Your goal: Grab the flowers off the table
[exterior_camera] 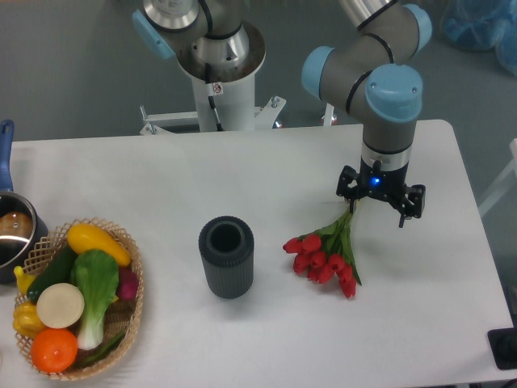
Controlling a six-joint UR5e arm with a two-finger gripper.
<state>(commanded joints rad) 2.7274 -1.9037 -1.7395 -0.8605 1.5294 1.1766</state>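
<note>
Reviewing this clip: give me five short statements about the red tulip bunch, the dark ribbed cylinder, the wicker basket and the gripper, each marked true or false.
1. The bunch of red tulips lies right of the dark ribbed cylinder. True.
2. The two-finger gripper is at the buds. False: it is at the stem end.
3. The cylinder lies tipped over. False: it stands upright, opening up.
4. The woven wicker basket holds vegetables. True.
5. The tulips are inside the cylinder. False: they are beside it, above the white table.
</note>
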